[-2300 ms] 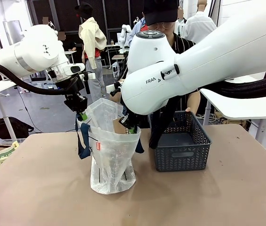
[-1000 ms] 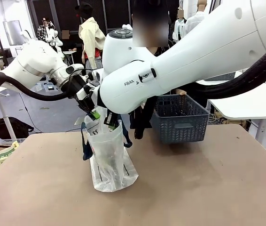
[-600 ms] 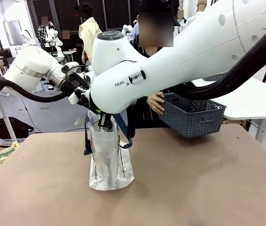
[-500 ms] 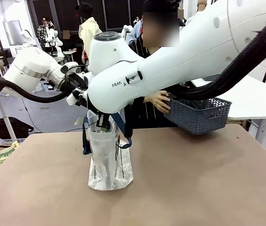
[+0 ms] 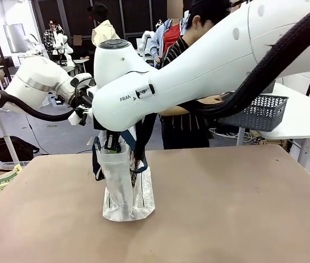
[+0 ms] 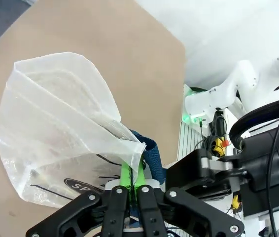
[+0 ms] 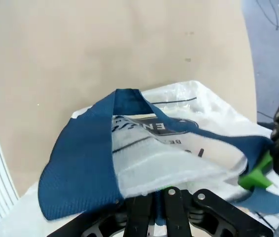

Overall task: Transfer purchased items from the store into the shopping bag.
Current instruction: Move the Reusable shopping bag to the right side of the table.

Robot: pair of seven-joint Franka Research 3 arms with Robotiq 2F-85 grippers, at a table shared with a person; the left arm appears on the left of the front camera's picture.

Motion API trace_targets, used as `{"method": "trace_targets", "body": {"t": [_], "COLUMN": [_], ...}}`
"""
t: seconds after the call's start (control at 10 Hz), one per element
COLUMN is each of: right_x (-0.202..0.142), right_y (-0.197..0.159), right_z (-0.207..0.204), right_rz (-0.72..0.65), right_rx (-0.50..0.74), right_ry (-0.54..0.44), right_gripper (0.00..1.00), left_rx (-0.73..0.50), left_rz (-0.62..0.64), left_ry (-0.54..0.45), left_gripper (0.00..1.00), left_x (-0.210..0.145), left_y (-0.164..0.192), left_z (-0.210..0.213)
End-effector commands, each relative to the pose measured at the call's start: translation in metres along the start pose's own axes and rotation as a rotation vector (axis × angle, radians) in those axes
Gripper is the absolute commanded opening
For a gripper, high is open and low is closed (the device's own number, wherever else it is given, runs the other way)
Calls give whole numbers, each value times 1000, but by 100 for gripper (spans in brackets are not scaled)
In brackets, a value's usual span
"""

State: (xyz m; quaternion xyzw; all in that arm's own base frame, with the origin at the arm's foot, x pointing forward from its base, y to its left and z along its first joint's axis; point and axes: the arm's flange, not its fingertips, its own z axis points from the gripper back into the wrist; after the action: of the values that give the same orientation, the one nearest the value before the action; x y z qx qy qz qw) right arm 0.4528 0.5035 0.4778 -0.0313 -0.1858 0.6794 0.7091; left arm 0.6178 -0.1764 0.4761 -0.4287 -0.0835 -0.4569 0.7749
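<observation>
The shopping bag, translucent white with navy handles, stands upright on the brown table, its mouth pulled nearly closed. My left gripper is shut, its green pads pinching the shopping bag at the rim beside a navy handle. My right gripper is shut on the opposite rim, where another navy handle loops up; it also shows above the bag. A person holds the store, a dark grey mesh basket, far right over a white table. The purchased items are hidden.
The person stands behind the table, one arm stretched toward the basket. A white side table sits at the right. A dark bag lies on the floor at the left.
The person lifted the basket off the brown table and carried it up and right to the white table. Both grippers drew together, narrowing the bag's mouth, and shifted slightly left.
</observation>
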Motion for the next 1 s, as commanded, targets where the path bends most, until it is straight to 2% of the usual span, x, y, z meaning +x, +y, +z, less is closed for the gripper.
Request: {"method": "trace_targets", "body": {"t": [0.0, 0.1, 0.4, 0.5, 0.9], "right_x": [16, 17, 18, 18, 19], "right_y": [-5, -5, -7, -7, -7], "right_z": [-8, -9, -9, -9, -11], "right_rz": [36, 37, 36, 34, 39], "right_rx": [-4, -1, -2, -3, 6], "right_ry": [26, 29, 32, 30, 37], "right_gripper": [0, 0, 0, 0, 0], "left_rx": [-43, -52, -77, -94, -165], "left_rz": [-45, -50, -80, -97, -143], "left_ry": [-36, -38, -59, -89, -178], "left_gripper": [0, 2, 62, 75, 77], "left_x": [2, 0, -1, -3, -5], "left_y": [0, 2, 6, 8, 11], "left_z": [1, 1, 3, 5, 9]}}
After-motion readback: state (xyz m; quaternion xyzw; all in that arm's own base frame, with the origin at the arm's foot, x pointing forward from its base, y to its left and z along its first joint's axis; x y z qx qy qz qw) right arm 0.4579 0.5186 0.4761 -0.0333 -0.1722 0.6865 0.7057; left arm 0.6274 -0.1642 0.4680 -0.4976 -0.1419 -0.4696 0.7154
